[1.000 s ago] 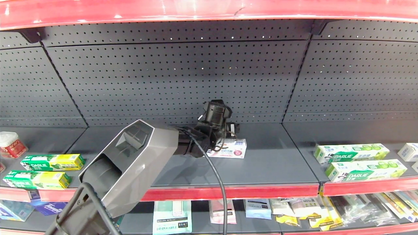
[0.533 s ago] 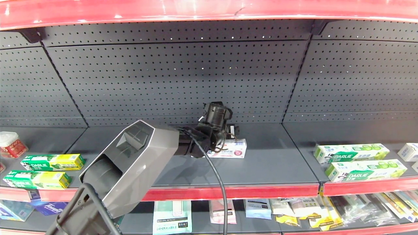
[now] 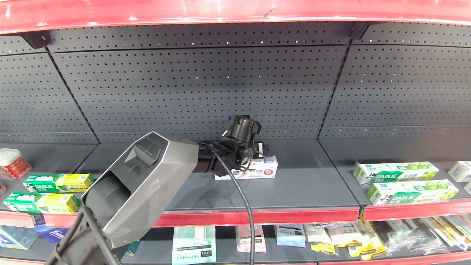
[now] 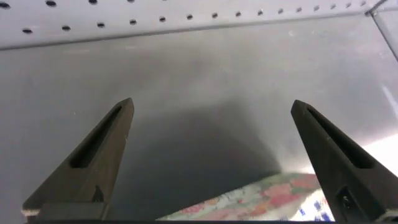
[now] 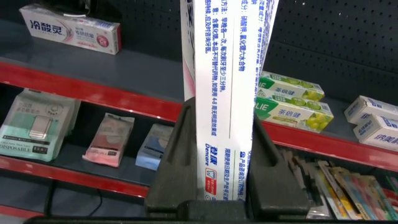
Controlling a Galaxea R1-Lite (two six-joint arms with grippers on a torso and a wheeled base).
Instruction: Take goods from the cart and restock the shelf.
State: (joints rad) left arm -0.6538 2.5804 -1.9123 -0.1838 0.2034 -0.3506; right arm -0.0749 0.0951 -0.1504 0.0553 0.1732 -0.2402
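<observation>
While left tool (image 4: 212,104) gapes, pink-white box (image 3: 263,170) lies half hidden.

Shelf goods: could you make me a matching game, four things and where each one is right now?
1. pink-and-white box
2. white-and-blue box
3. green-and-white boxes
4. red-and-white tub

a. far left end of the shelf
b. upright in the right gripper, jaws shut on it
c. right-hand section of the shelf
d. lying flat mid-shelf, close to the left gripper, jaws open

Pairs: 1-d, 2-b, 3-c, 4-a
</observation>
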